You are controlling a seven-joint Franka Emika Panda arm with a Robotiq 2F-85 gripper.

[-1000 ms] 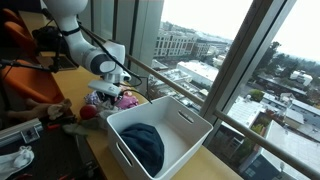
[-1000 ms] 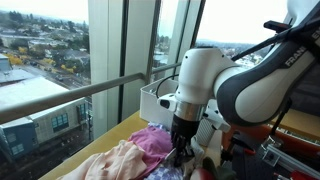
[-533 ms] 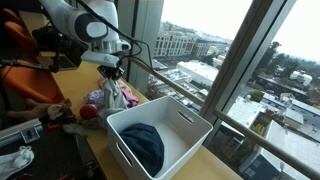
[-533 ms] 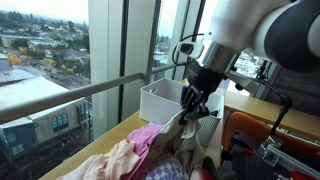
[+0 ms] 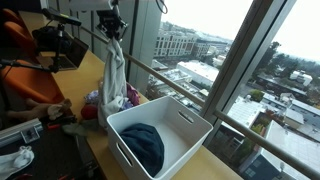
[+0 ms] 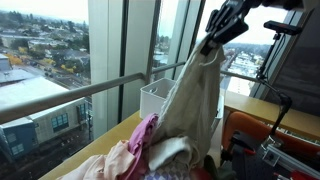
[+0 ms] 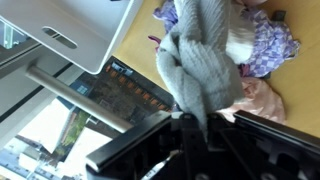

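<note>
The tool (image 6: 213, 38) pinches a grey, perhaps knitted, garment (image 6: 195, 100) aloft.

We're way up high here. Floor-to-ceiling windows (image 5: 235, 60) fill the right side of an exterior view, with city buildings (image 5: 185, 45) and rooftops far below in flat, overcast daylight. A metal handrail (image 6: 70, 93) crosses the glass mid-left. A wooden tabletop (image 6: 100, 140) runs along the window at lower left, and we spot an orange chair (image 5: 14, 40) at upper left.
</note>
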